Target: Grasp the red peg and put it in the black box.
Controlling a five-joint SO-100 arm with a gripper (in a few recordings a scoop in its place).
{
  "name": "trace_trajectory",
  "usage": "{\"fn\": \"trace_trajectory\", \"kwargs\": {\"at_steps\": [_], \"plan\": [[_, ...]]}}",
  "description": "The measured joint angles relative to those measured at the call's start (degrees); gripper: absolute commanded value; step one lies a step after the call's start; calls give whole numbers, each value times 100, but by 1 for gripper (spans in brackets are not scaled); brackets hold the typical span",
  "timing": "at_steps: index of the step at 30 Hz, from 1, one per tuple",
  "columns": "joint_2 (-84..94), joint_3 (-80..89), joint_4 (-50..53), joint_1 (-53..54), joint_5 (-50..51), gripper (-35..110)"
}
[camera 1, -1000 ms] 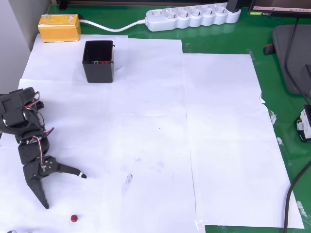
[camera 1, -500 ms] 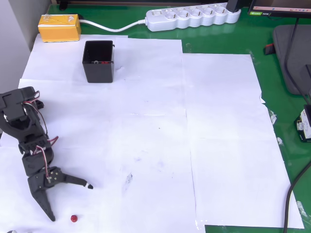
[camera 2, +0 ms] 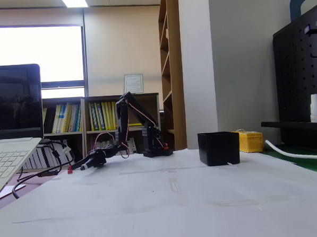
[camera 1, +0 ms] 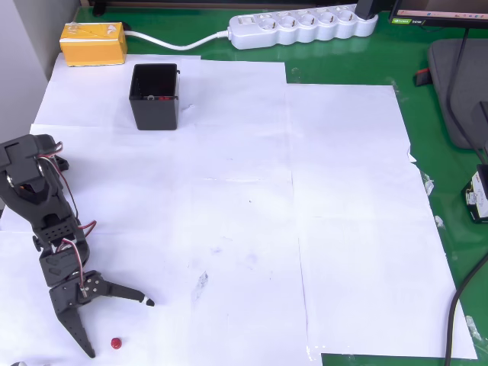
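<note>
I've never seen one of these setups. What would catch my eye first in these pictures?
Probably the black robot arm at the left of the overhead view, its hand spread open just above a tiny red peg lying on white paper. Next, the black box standing alone farther up the paper, with a yellow block and a white power strip beyond it on the green table.

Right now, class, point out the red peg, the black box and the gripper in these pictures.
red peg point(camera 1: 116, 343), overhead view, on its rounded top.
black box point(camera 1: 155, 114), overhead view, on its front outer wall.
gripper point(camera 1: 120, 328), overhead view, midway between its open fingertips.
</note>
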Motion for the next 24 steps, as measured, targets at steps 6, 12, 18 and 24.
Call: {"fn": "trace_trajectory", "kwargs": {"at_steps": [6,12,18,24], "plan": [[-492,44,940,-123,-193,52],[-536,44,1037,-141,-290,52],[-554,44,1072,-185,-475,52],[-747,44,1424,-202,-765,49]]}}
